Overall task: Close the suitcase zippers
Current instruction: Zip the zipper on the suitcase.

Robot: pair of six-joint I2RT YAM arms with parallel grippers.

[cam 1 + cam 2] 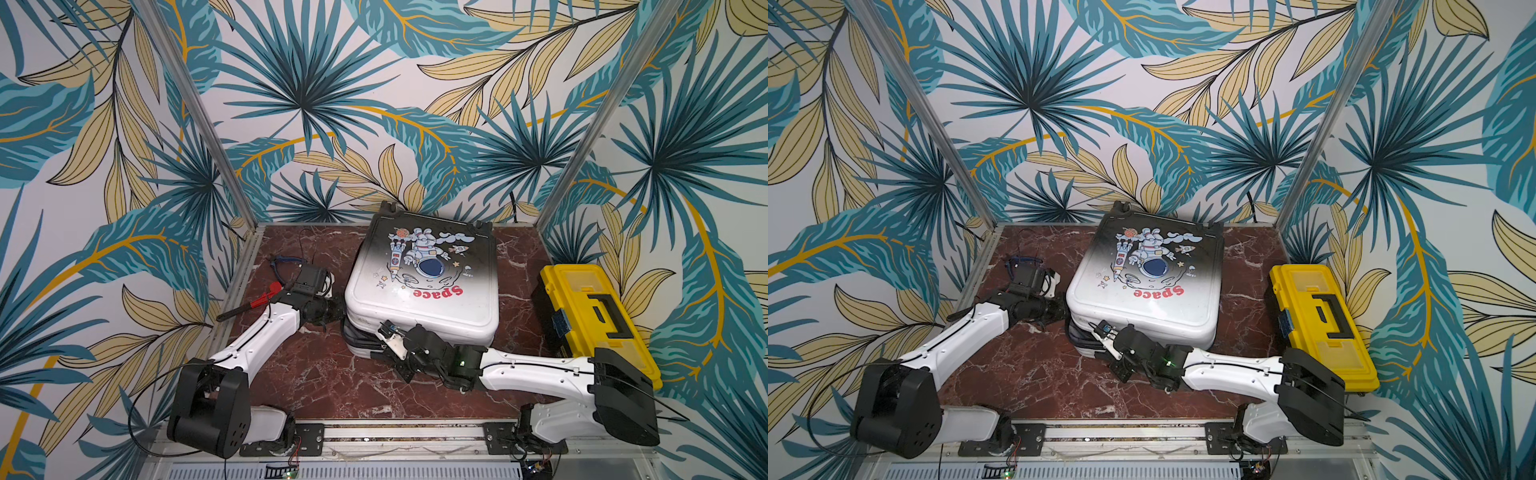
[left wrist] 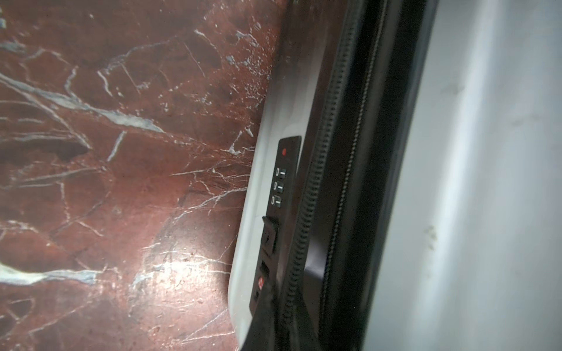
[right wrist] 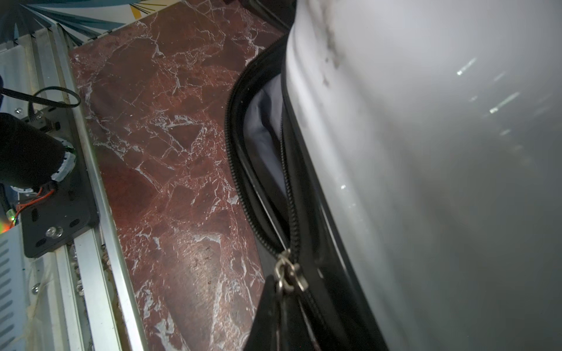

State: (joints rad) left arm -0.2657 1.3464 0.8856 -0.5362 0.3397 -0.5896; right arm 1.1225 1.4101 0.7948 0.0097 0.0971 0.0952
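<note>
Suitcase [image 1: 419, 307]: lies flat, print up, mid-worktop [image 1: 316, 374], toward the back edge.
Zippers [image 3: 234, 170]: the track gapes at the suitcase's front-left corner (grey lining shows).
Right gripper [image 3: 284, 319]: closed, pinching the metal pull tab [image 3: 287, 273] on the front side.
Left gripper [image 1: 337, 309]: closed, against the left side by the combination lock [image 2: 278, 188]; whether it holds anything, I cannot tell.

Both top views overlook whole table [image 1: 316, 374] fr. front; wrist cams hug suitcase [image 2: 471, 182] sides.

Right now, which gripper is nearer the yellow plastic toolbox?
Right. The right gripper is at the near edge of the white-to-black hard-shell suitcase, apart from the yellow toolbox; the left gripper is at the suitcase's left side.
</note>
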